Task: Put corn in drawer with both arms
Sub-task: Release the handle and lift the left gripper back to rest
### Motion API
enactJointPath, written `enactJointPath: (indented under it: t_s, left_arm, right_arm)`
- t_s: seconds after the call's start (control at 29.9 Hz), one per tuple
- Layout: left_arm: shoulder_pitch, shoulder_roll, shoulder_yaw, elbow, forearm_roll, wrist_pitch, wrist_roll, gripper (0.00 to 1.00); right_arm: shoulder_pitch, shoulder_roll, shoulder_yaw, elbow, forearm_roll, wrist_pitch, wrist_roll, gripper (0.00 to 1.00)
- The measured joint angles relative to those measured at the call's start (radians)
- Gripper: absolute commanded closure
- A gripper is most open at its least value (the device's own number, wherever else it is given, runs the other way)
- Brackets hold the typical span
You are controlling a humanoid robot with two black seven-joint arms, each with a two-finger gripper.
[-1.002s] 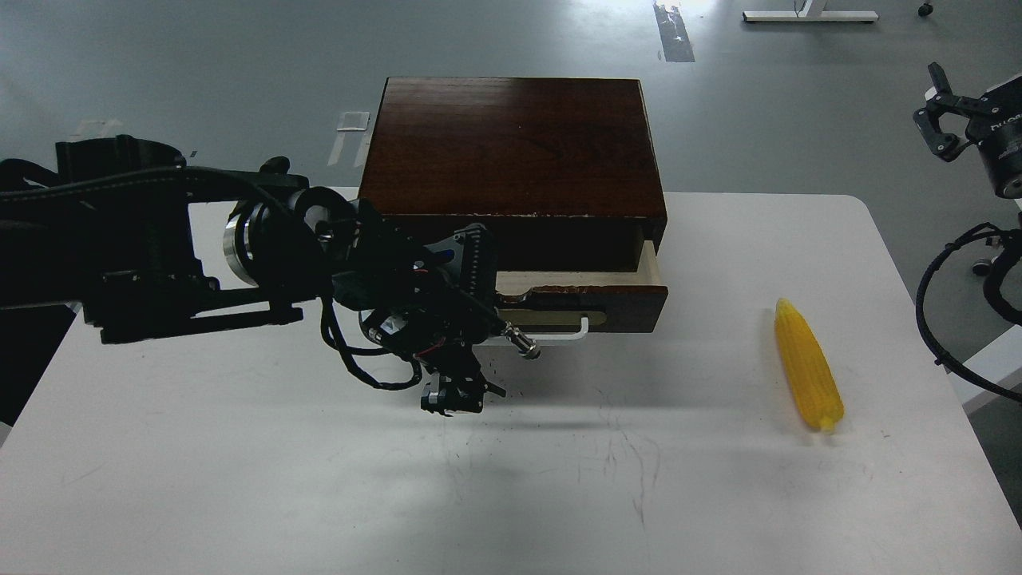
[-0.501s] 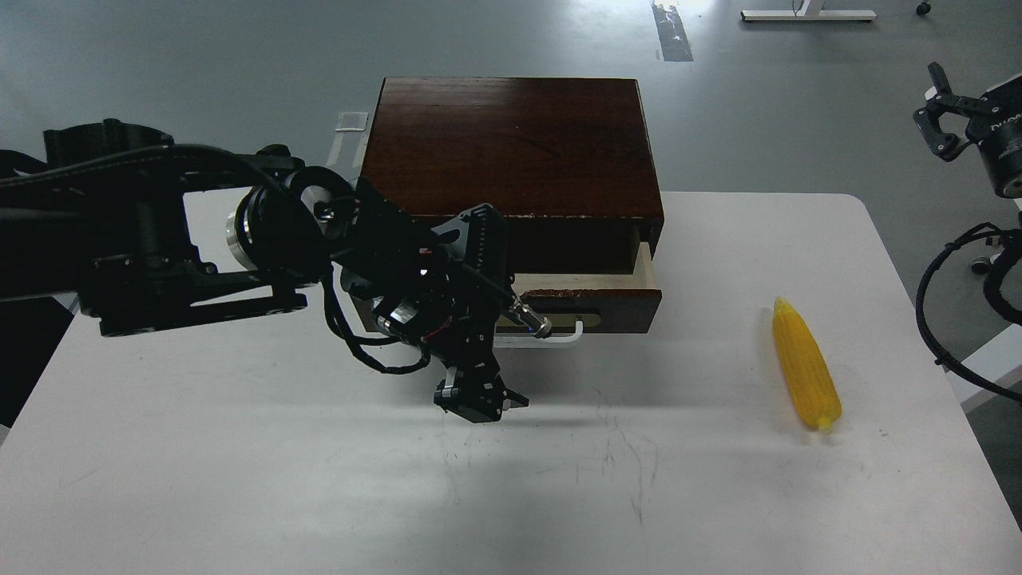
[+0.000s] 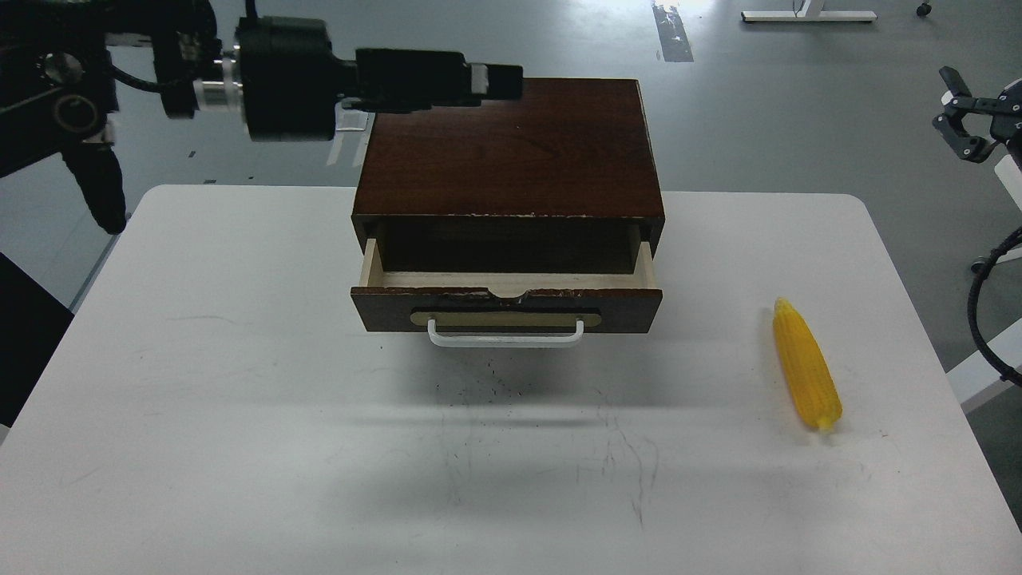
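Note:
The yellow corn (image 3: 806,367) lies on the white table at the right, tapered end pointing away from me. The drawer (image 3: 507,307) of the dark brown box (image 3: 511,148) is pulled partly out, showing pale wood inside; its white handle (image 3: 503,339) is free. My left arm is raised at the upper left, and its gripper (image 3: 491,80) points right over the box's back left corner; it is dark and its fingers cannot be told apart. My right gripper (image 3: 958,116) hangs at the far right edge, off the table, open and empty.
The white table (image 3: 239,399) has rounded corners and ends close to the right of the corn. Black cables (image 3: 978,319) loop at the right edge. The grey floor lies behind the box.
My left arm has let go of the drawer's front and swung up and back to the upper left. The drawer stays partly open. The corn has not moved.

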Motion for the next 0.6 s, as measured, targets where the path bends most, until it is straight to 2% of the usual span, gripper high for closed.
enactJointPath:
  t_s: [0.13, 0.3, 0.5, 0.6]
  left_arm:
    - [0.086, 0.002, -0.007, 0.124, -0.383, 0.006, 0.003, 0.02]
    - [0.179, -0.044, -0.041, 0.295, -0.75, 0.001, 0.002, 0.02]
    - [0.204, -0.063, -0.06, 0.342, -0.84, 0.0, 0.0, 0.01]
    - [0.354, -0.164, -0.239, 0.585, -0.958, 0.0, 0.036, 0.01]
  right_arm:
    - [0.099, -0.069, -0.104, 0.027, -0.187, 0.0, 0.003, 0.0]
    - [0.189, -0.083, -0.173, 0.032, -0.446, 0.0, 0.003, 0.0]
    - [0.206, -0.083, -0.187, 0.034, -0.51, 0.0, 0.003, 0.0]
    - [0.27, -0.08, -0.206, 0.056, -0.716, 0.0, -0.006, 0.0]
